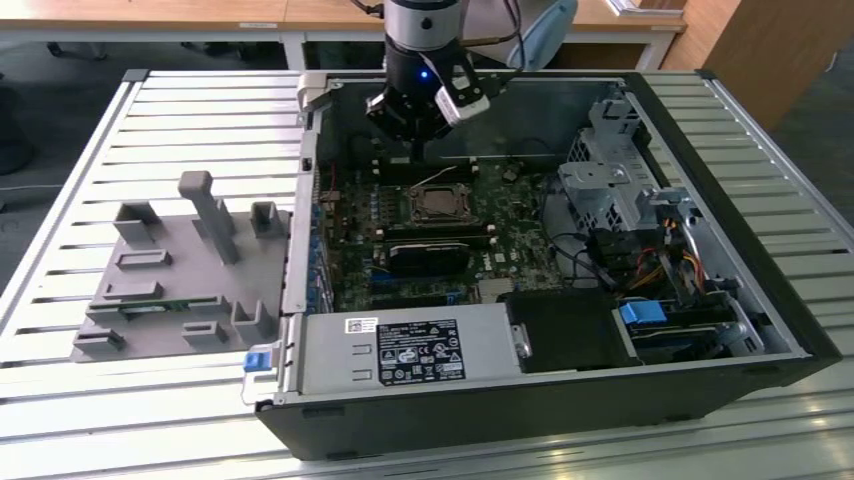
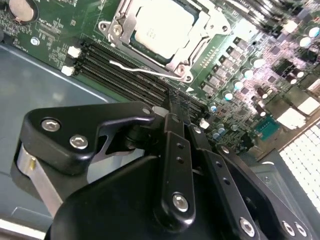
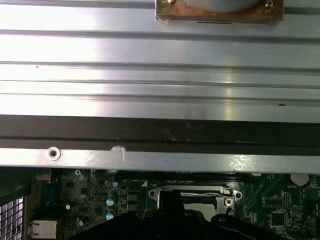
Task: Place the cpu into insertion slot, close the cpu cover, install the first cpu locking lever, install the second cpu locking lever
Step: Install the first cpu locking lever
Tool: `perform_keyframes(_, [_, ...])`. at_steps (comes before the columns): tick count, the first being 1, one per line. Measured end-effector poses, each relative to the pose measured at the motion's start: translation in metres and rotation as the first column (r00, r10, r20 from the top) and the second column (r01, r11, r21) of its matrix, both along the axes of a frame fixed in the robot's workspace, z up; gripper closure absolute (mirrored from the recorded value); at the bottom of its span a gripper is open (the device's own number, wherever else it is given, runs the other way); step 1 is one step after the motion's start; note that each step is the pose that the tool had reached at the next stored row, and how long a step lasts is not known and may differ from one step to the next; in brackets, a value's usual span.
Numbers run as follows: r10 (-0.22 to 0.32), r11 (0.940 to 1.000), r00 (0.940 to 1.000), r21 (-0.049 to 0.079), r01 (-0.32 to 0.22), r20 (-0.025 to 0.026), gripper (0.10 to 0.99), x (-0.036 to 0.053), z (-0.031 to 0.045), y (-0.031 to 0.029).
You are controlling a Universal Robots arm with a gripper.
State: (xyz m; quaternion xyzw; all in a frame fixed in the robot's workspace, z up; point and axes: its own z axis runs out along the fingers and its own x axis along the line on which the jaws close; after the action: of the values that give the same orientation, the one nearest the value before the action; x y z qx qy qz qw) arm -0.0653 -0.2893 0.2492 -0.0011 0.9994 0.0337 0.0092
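Open computer case [image 1: 747, 300] on a slatted table [image 1: 80, 400]. The chip [image 2: 157, 25] lies flat in its socket on the green board [image 1: 521, 215], metal face up, edges square with the socket. Its surface print is too faint to read. The metal cover frame [image 2: 120, 20] lies down around it. A thin wire lever [image 2: 145, 71] runs along one side of the socket; whether it is latched cannot be told. The gripper [image 2: 176, 107] hangs just beyond the socket, toward the case's far wall, fingers drawn together with nothing between them. The exterior view adds a labelled power supply [image 1: 400, 350] at the near side, its print illegible, and a grey parts tray [image 1: 174, 270] at the exterior view's left. The first wrist view shows the case rim [image 3: 160, 135].
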Motion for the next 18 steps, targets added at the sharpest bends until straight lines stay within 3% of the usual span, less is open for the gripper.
perform_keyframes(18, [-0.004, 1.0, 1.0, 0.0, 0.004, -0.0003, 0.98, 0.0156, -0.0161, 0.0001])
